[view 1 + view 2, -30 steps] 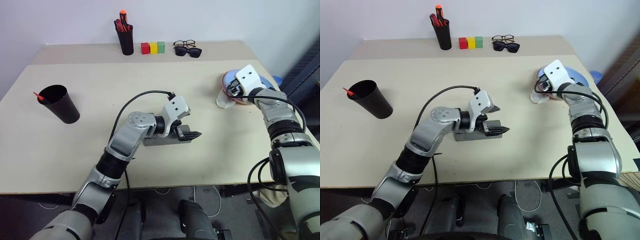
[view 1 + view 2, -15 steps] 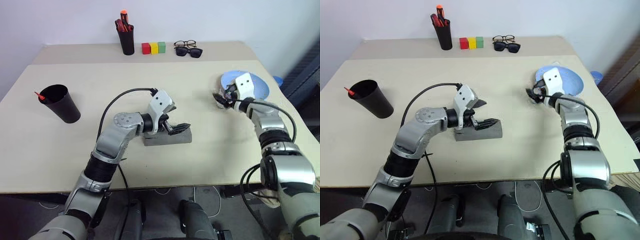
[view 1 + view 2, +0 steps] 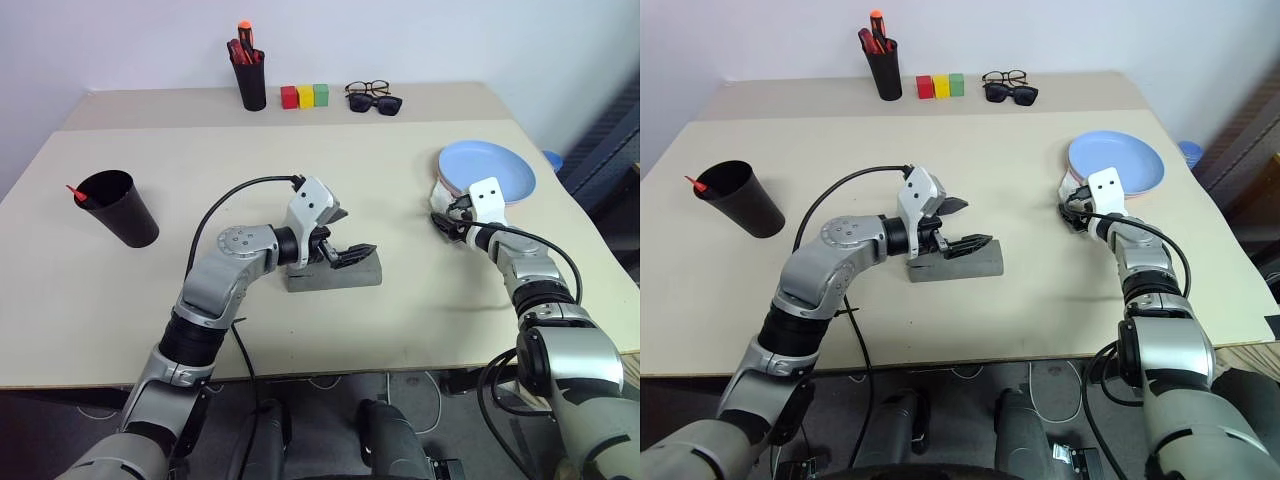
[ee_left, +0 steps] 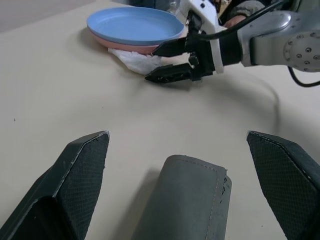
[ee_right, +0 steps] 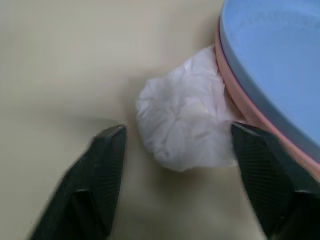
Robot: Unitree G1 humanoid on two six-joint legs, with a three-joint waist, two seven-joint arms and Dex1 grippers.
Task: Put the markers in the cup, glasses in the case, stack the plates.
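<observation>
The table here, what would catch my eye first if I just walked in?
Probably the light blue plate stacked on the pink plate at the table's right, with crumpled white tissue against them and the right gripper open beside it. Mid-table, the left gripper hangs open over the closed grey case.

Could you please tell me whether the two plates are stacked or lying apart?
Stacked: the round light blue plastic plate lies on top of the salmon pink plate, whose rim peeks out beneath it, beside a crumpled white tissue.
</observation>
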